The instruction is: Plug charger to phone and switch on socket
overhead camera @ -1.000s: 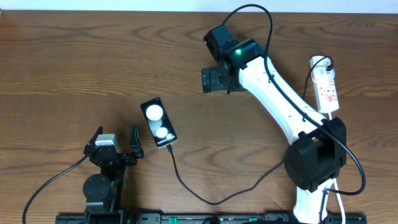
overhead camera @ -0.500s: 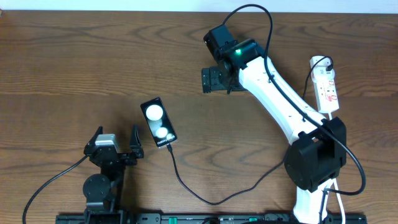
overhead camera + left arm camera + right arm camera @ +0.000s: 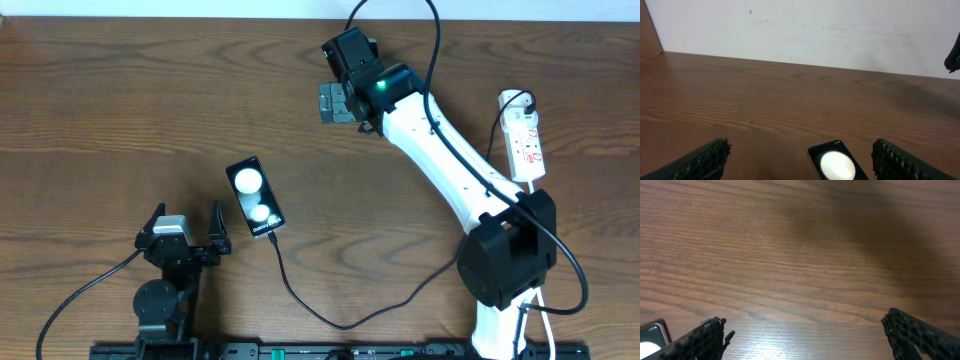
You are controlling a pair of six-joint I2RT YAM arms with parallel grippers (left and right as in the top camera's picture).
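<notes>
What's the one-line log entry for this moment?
left gripper: open, empty | right gripper: open, empty, over table | charger: tip at phone | socket: untouched

Dark brown wood-grain table (image 3: pixel 120 100) fills overhead view. Plain white wall (image 3: pixel 840 30) behind far edge, faintly smudged. Even light, soft shadows.
</notes>
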